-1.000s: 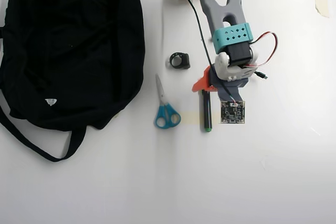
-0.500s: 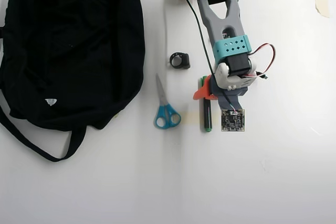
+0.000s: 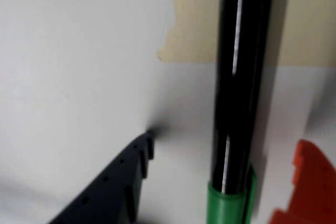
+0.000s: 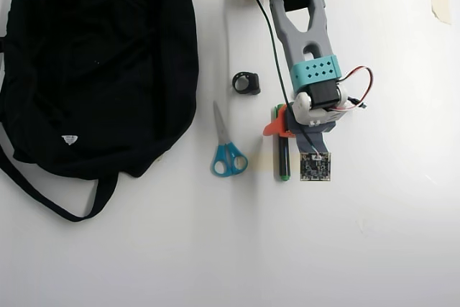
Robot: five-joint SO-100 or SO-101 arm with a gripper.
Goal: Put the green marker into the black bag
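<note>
The green marker (image 4: 284,154), black barrel with green ends, lies on the white table right of the scissors. In the wrist view the marker (image 3: 239,77) runs straight up between my two fingers, its green cap at the bottom. My gripper (image 4: 285,129) is lowered over the marker's upper half, open, the orange finger (image 3: 310,182) on one side and the dark blue finger (image 3: 121,182) on the other, both with a gap to the barrel. The black bag (image 4: 93,62) lies flat at the far left of the overhead view, its straps trailing to the lower left.
Blue-handled scissors (image 4: 226,152) lie between the bag and the marker. A small black object (image 4: 246,83) sits above them. Tape strips (image 4: 440,1) are stuck on the table; one shows under the marker in the wrist view (image 3: 191,22). A black cable (image 4: 269,26) runs beside the arm.
</note>
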